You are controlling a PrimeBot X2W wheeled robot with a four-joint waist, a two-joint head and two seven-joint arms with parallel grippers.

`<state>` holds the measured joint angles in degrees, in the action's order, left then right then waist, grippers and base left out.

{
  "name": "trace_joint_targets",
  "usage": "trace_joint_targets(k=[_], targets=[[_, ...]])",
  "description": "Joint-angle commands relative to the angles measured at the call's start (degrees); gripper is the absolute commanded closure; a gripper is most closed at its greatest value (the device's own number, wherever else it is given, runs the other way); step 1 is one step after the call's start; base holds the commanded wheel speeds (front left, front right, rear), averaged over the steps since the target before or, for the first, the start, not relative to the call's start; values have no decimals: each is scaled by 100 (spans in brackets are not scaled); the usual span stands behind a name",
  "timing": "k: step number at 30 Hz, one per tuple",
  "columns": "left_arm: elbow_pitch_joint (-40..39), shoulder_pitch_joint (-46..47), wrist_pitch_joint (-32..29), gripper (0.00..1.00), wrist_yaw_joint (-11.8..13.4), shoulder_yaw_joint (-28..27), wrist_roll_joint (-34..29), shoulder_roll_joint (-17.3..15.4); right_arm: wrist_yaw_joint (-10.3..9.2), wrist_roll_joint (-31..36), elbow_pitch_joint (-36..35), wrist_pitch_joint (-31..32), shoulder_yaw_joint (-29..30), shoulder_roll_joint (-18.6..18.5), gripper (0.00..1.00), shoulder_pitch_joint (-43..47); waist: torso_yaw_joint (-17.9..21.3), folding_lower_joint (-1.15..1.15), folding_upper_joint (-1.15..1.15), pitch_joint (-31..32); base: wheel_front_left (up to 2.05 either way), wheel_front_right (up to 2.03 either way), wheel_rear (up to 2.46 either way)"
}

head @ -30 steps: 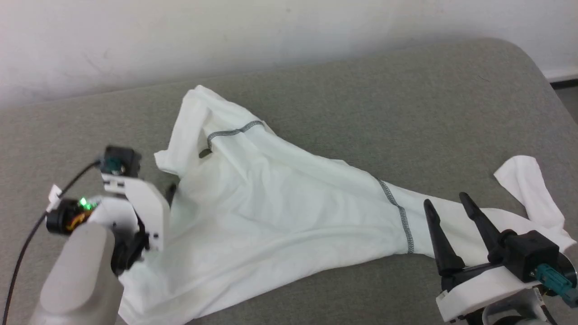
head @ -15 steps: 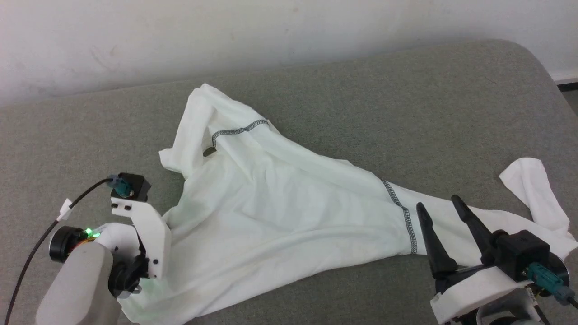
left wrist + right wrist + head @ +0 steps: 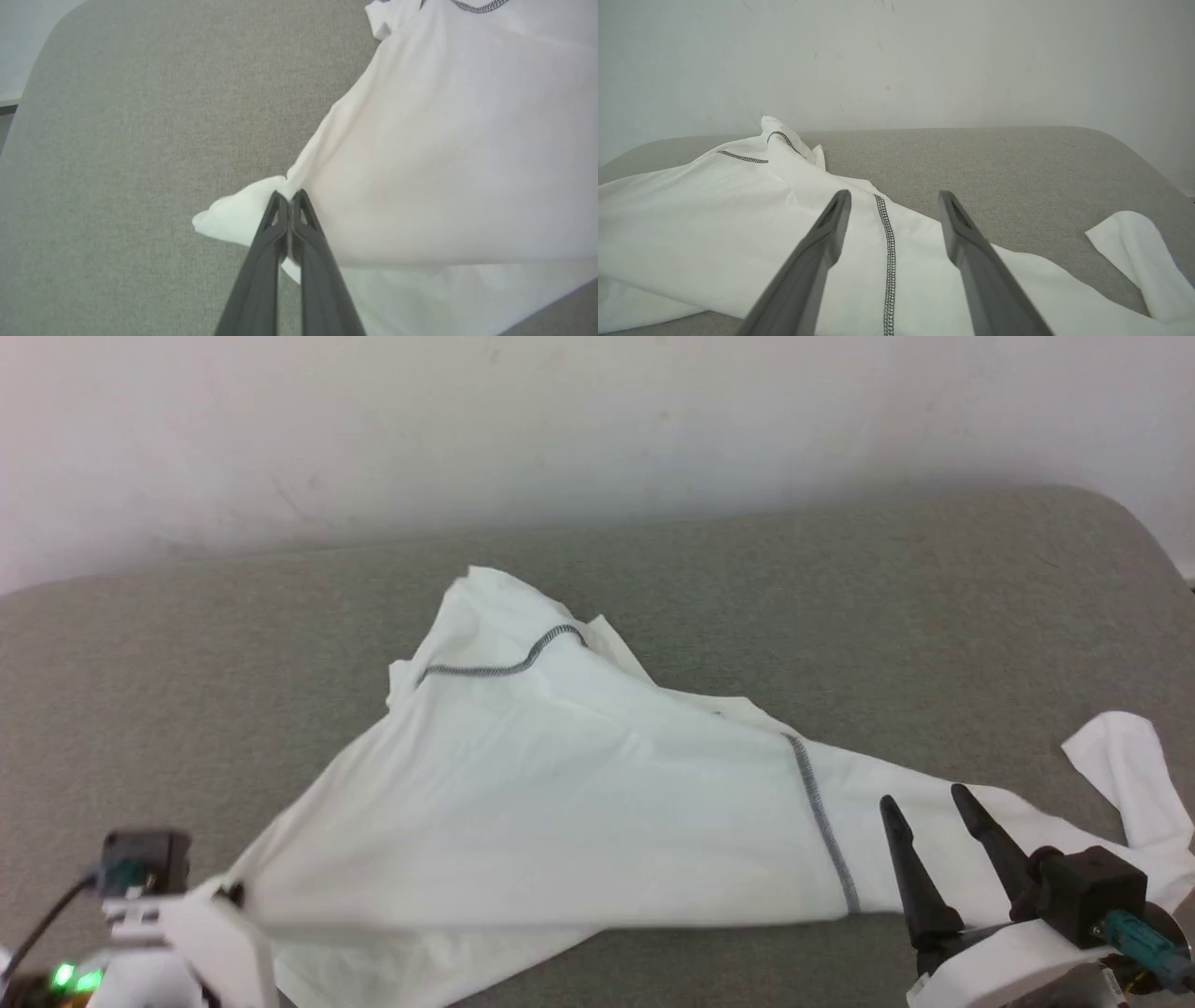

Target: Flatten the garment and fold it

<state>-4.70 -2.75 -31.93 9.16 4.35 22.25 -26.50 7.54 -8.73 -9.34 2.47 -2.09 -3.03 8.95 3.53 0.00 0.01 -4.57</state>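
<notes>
— Where's the shirt (image 3: 560,784)?
— Spread across the grey cushion (image 3: 840,597), one sleeve (image 3: 1130,775) trailing right, its near-left corner pulled taut.
— And the left gripper (image 3: 289,198)?
— Clamped on that corner, fabric pinched between its fingers.
— The right gripper (image 3: 921,795)?
— Fingers spread wide, holding nothing, poised above the shirt beside the stitched seam (image 3: 822,812).

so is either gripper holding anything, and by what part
The left gripper is shut on the shirt, pinching a bunched corner of its edge. The right gripper is open and holds nothing.
</notes>
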Motion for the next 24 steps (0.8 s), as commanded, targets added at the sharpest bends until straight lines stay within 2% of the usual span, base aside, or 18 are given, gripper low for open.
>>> trace_joint_targets(k=[1, 7, 12, 15, 17, 20, 21, 22, 24], targets=[[-245, -359, -60, 100, 158, -98, -59, -45, -5, -25, 2, 5, -2, 15, 0, 52, -235, 0, -1, 183, 0, 0, 0], [-1426, -1996, -259, 100, 868, -472, -28, 194, -5, 10, 5, 14, 31, 15, 0, 136, -453, 0, -1, 231, 0, 0, 0], [-1804, -3045, -579, 100, 1217, -580, 163, 465, -5, 40, -16, 35, 66, 15, 0, 247, -568, 0, -1, 282, 0, 0, 0], [-1826, -3500, -830, 100, 1251, -510, 401, 619, -5, 68, -44, 56, 97, 15, 0, 304, -592, 0, -1, 318, 0, 0, 0], [-1777, -3658, -963, 100, 1169, -409, 597, 701, -5, 76, -64, 71, 106, 15, 0, 328, -577, 0, -1, 338, 0, 0, 0], [-1699, -3534, -820, 100, 1007, -351, 744, 786, -5, 76, -103, 80, 119, 15, 0, 352, -555, 0, -1, 351, 0, 0, 0], [-1690, -3429, -664, 53, 948, -363, 744, 806, -5, 73, -120, 85, 121, 15, 0, 358, -547, 0, -1, 348, 0, 0, 0], [-1674, -3305, -520, 0, 878, -368, 735, 807, -5, 70, -137, 90, 123, 15, 0, 362, -535, 0, -1, 348, 0, 0, 0], [-1660, -3014, -211, 0, 766, -416, 665, 771, -5, 67, -169, 99, 120, 15, 0, 361, -503, 0, -1, 341, 0, 0, 0]])
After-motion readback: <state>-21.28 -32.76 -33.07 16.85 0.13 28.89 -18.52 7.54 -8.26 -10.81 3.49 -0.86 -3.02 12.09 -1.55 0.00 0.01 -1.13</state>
